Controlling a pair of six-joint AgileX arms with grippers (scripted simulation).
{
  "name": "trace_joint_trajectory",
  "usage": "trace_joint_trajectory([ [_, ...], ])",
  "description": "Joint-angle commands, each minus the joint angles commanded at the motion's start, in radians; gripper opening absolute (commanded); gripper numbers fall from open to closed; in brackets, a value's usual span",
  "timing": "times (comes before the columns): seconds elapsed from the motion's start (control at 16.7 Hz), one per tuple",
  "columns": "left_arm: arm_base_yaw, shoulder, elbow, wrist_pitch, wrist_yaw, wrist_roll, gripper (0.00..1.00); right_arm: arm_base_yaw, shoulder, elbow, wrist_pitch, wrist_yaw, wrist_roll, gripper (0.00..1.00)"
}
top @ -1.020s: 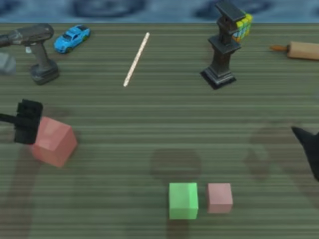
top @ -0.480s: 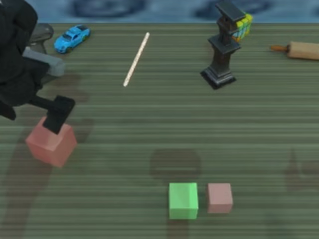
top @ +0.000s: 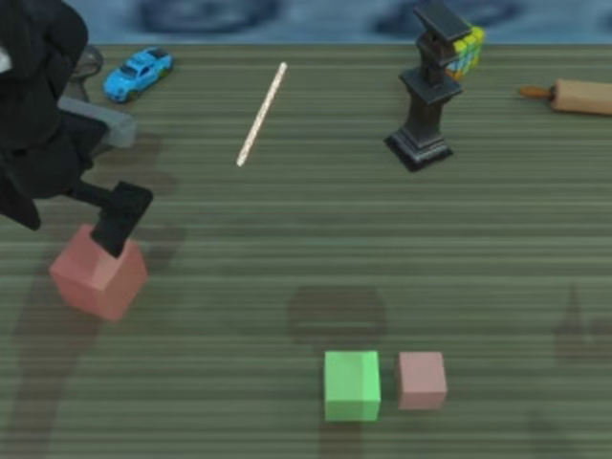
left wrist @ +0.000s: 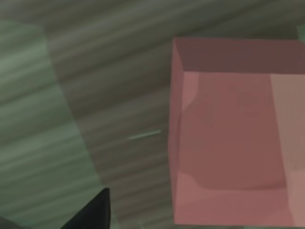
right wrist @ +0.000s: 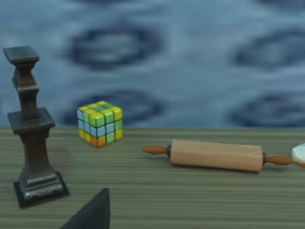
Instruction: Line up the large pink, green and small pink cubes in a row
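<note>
The large pink cube (top: 96,279) sits at the table's left and takes up much of the left wrist view (left wrist: 233,138). My left gripper (top: 120,218) hovers open over the cube's far top edge, holding nothing; one dark fingertip (left wrist: 97,212) shows beside the cube. The green cube (top: 351,384) and the small pink cube (top: 422,379) stand side by side near the front edge, a narrow gap between them. My right gripper (right wrist: 151,224) is outside the top view at the right, open and empty, with one fingertip (right wrist: 97,210) showing.
Along the back stand a blue toy car (top: 139,74), a pale stick (top: 261,113), a dark candlestick stand (top: 426,96), a multicoloured cube (top: 465,50) and a rolling pin (top: 574,96). A grey drill (top: 100,126) lies partly under my left arm.
My left arm swung in from the left edge and now holds its gripper over the large pink cube. The right arm has drawn back out of the top view. The cubes stayed put.
</note>
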Motion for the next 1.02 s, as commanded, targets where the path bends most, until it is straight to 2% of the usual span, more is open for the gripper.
trace_joint_trajectory([
  [0.24, 0.003, 0.016, -0.026, 0.04, 0.0, 0.002, 1.0, 0.0, 0.0, 0.0, 0.0, 0.0, 0.0, 1.0],
  [0.66, 0.002, 0.126, -0.171, 0.3, 0.001, 0.004, 1.0, 0.0, 0.0, 0.0, 0.0, 0.0, 0.0, 1.0],
  [0.96, 0.002, 0.139, -0.187, 0.325, 0.001, 0.004, 1.0, 0.0, 0.0, 0.0, 0.0, 0.0, 0.0, 1.0],
  [1.02, 0.002, 0.139, -0.187, 0.325, 0.001, 0.004, 0.92, 0.0, 0.0, 0.0, 0.0, 0.0, 0.0, 1.0],
])
